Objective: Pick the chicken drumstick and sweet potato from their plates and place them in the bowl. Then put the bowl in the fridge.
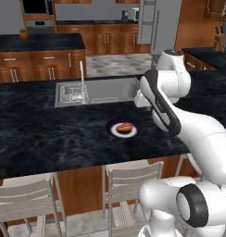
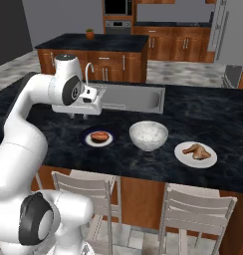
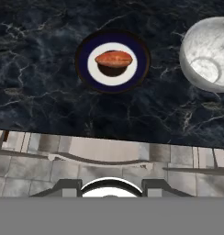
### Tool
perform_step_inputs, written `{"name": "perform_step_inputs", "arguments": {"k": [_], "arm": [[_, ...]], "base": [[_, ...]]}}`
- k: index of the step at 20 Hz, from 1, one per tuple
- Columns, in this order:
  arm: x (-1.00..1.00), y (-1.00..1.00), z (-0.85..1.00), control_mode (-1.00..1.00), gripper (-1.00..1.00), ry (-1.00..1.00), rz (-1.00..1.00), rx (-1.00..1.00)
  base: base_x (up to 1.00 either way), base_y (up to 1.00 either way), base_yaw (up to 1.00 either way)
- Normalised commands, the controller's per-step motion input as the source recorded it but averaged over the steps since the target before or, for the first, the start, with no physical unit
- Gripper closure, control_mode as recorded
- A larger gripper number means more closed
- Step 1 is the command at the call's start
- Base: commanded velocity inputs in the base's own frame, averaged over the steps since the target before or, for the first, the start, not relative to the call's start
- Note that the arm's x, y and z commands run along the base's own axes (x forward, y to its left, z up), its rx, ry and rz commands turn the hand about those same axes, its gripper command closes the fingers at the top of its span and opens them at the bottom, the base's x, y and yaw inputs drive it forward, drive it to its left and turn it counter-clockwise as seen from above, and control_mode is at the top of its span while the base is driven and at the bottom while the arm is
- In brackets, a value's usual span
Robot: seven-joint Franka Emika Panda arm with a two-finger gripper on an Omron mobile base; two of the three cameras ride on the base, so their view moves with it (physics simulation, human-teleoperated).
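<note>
Currently one sweet potato lies on one black-rimmed plate; one chicken drumstick lies on one white plate. One bowl stands between the two plates on the dark marble counter. One gripper hangs above the counter, holding nothing; jaw gap cannot be told. One fridge stands well behind.

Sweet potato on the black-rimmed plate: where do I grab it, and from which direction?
Grip the sweet potato across its narrow middle, coming straight down from above. It lies flat and alone in the white centre of the black-rimmed plate, long axis running toward the bowl, with tapered ends that would probably slip. Set the jaws crosswise to that axis; the low rim should not obstruct them.
</note>
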Motion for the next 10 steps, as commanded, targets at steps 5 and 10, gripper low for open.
{"name": "perform_step_inputs", "arguments": {"k": [5, 10], "arm": [[0.0, 0.0, -0.05, -1.0, -1.0, -0.05, -0.05, 0.0], [0.0, 0.0, -0.08, -1.0, -1.0, -0.03, -0.3, 0.06]], "base": [[0.0, 0.0, 0.0], [0.0, 0.0, 0.0]]}}
